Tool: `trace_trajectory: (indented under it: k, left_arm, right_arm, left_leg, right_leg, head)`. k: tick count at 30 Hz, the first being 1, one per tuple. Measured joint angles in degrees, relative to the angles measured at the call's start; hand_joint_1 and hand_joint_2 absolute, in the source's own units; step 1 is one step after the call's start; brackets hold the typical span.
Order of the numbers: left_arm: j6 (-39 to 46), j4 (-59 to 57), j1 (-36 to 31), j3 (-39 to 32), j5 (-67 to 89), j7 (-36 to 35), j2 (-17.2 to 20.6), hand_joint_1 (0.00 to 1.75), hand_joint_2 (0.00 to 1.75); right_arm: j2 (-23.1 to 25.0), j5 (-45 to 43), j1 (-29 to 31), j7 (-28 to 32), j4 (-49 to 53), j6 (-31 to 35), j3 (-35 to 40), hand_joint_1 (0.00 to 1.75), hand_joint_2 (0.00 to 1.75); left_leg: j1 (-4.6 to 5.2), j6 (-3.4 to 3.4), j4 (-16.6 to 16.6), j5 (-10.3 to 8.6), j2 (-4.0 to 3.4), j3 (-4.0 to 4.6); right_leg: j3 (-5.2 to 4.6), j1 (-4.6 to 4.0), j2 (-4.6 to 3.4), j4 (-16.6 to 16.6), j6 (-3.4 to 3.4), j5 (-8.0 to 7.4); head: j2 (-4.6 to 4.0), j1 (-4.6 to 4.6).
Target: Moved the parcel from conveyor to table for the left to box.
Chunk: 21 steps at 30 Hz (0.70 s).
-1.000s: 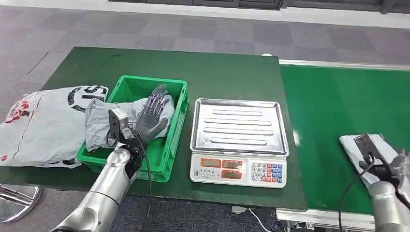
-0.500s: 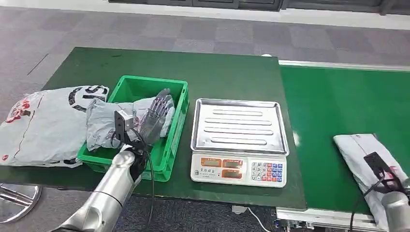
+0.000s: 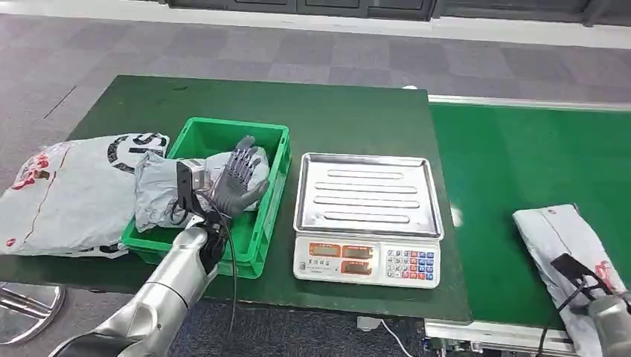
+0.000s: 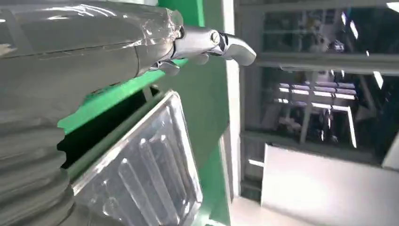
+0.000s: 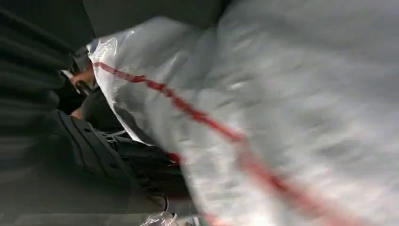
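I count three parcels. Nearest, one parcel (image 3: 567, 245) lies on the conveyor (image 3: 521, 163) at my right hand (image 5: 108, 155); the hand is closing on it. My left hand (image 3: 239, 182), fingers spread, hovers above the second in the bin (image 3: 257, 245). One scale (image 3: 367, 219).

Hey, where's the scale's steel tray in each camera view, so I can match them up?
Head view: the steel tray sits mid-table, between the green crate and the conveyor.
Left wrist view: the tray lies in the lower part, past the left robot hand.
Right wrist view: not in it.
Shared landmark: the green crate beside the tray.
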State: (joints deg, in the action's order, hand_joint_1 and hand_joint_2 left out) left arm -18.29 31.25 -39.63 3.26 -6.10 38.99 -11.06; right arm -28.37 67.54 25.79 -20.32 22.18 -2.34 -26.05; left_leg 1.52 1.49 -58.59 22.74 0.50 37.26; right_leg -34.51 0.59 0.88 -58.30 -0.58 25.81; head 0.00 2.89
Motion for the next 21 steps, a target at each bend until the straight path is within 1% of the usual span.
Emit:
trace_trajectory:
  k: [3,6,9,11,13,15,20,21]
  left_arm:
    - [1.14,0.04,0.02,-0.37,-0.2,0.85,0.02,0.0,1.75]
    - [2.4,0.26,0.13,-0.81,-0.17,0.98,0.04,0.0,1.75]
    - [2.47,0.64,0.37,-1.53,-0.63,0.98,0.07,0.0,1.75]
    - [2.45,1.18,0.66,-1.92,-0.66,0.98,0.17,0.0,1.75]
    - [2.71,1.58,0.9,-2.38,-0.74,0.98,0.24,0.0,1.75]
    - [2.71,2.14,1.18,-2.91,-0.87,1.0,0.26,0.0,1.75]
    - [2.71,2.84,1.54,-3.04,-1.11,1.0,0.37,0.0,1.75]
    - [2.91,2.93,1.59,-3.06,-1.11,0.98,0.46,0.0,1.75]
  right_arm:
    - [0.09,1.6,0.65,2.03,-0.44,-1.92,0.0,1.75,1.75]
    - [0.28,2.51,1.43,3.89,-0.61,-1.72,0.0,1.75,1.75]
    - [0.92,2.49,2.2,6.1,-0.63,0.62,0.0,1.75,1.75]
    - [1.6,1.64,2.71,8.59,-0.59,3.73,0.0,1.75,1.75]
    - [2.67,-0.53,3.28,13.17,-0.06,7.29,0.0,1.75,1.75]
    - [3.84,-2.45,4.05,17.66,1.09,8.85,0.0,1.75,1.75]
    - [5.29,-3.39,4.89,18.38,2.52,8.88,0.0,1.75,1.75]
    - [5.46,-4.29,4.86,19.5,2.82,9.34,0.0,1.75,1.75]
  left_leg:
    - [-0.01,-0.01,0.02,0.01,0.0,0.0]
    - [-0.01,-0.01,0.03,0.01,-0.05,0.0]
    - [0.0,-0.02,0.03,0.0,-0.08,-0.01]
    - [0.0,-0.02,0.03,0.0,-0.09,-0.01]
    - [0.0,-0.04,0.04,-0.01,-0.09,-0.02]
    - [0.0,-0.05,0.05,-0.02,-0.16,-0.06]
    - [0.0,-0.03,0.13,-0.08,0.11,-0.05]
    - [0.0,-0.03,0.14,-0.07,0.14,-0.05]
  right_leg:
    - [0.02,-0.02,0.0,0.0,0.01,0.0]
    - [0.02,-0.02,-0.03,0.0,0.05,-0.04]
    - [0.02,-0.02,-0.06,0.0,0.04,-0.08]
    - [0.01,-0.02,-0.08,0.0,0.04,-0.1]
    - [-0.01,-0.01,-0.08,0.0,0.07,-0.13]
    - [-0.02,-0.01,-0.14,0.0,0.08,-0.12]
    - [0.06,-0.01,0.1,-0.01,0.09,-0.05]
    - [0.07,-0.01,0.13,-0.01,0.09,-0.04]
  head:
    - [0.0,0.0]
    - [0.0,0.0]
    - [0.0,0.0]
    - [0.0,0.0]
    - [0.0,0.0]
    - [0.0,0.0]
    - [0.0,0.0]
    - [0.0,0.0]
